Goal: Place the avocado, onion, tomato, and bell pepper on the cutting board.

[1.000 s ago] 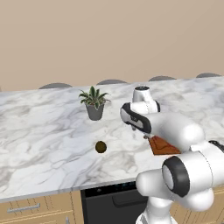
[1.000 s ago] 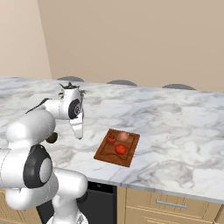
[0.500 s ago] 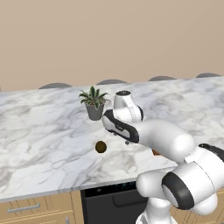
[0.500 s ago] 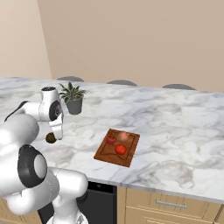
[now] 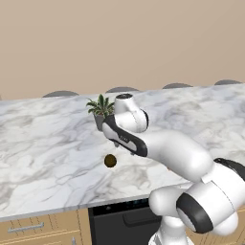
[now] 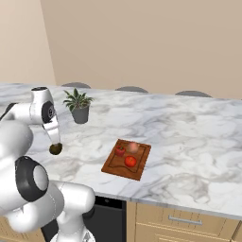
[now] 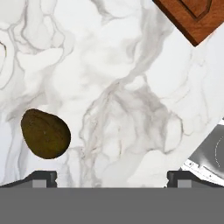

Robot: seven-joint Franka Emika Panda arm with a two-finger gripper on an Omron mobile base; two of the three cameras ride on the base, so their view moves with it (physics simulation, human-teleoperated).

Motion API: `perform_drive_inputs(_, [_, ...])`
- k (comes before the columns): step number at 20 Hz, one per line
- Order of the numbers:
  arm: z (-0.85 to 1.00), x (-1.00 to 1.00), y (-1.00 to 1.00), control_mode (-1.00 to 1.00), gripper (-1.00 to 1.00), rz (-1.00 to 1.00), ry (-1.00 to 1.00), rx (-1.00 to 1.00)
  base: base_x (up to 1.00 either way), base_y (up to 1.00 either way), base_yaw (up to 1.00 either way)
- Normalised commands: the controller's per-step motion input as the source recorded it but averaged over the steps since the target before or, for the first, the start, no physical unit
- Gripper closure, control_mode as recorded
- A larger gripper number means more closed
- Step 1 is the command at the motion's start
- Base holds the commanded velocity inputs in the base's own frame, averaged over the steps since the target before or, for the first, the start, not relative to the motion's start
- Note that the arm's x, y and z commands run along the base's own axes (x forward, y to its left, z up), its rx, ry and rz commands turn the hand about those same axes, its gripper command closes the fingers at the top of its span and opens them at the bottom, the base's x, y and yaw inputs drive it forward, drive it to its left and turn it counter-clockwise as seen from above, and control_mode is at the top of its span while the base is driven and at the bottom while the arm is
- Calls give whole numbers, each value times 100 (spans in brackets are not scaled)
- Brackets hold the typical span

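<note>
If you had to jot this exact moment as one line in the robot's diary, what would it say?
gripper: open, empty, above counter | avocado: on counter, not between fingers | onion, tomato, bell pepper: on cutting board

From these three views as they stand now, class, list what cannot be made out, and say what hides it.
- Cutting board: hand view's top edge cuts it off; the produce on it falls outside that view.
- Gripper: hand view's bottom band hides all but the tips of its fingers.
- Gripper in right base view: too small and dark against the avocado to judge contact.
</note>
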Motion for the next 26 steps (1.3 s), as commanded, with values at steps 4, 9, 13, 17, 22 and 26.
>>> perform_drive_inputs(4, [0, -8, 0, -100, -100, 11, 0, -4, 0, 0, 0])
perform_drive_inputs(9, [-20, 0, 2, -100, -100, 6, 0, -7, 0, 0, 0])
perform_drive_inputs(13, [-16, 1, 3, -100, -100, 8, -1, -4, 0, 0, 0])
perform_drive_inputs(17, [-2, 18, 21, -100, -100, 2, -8, 0, 0, 0, 0])
perform_drive_inputs(22, [0, 29, 32, -100, -100, 4, -3, 0, 0, 0, 0])
perform_drive_inputs(26, [-9, 35, 25, -100, -100, 6, 0, 0, 0, 0, 0])
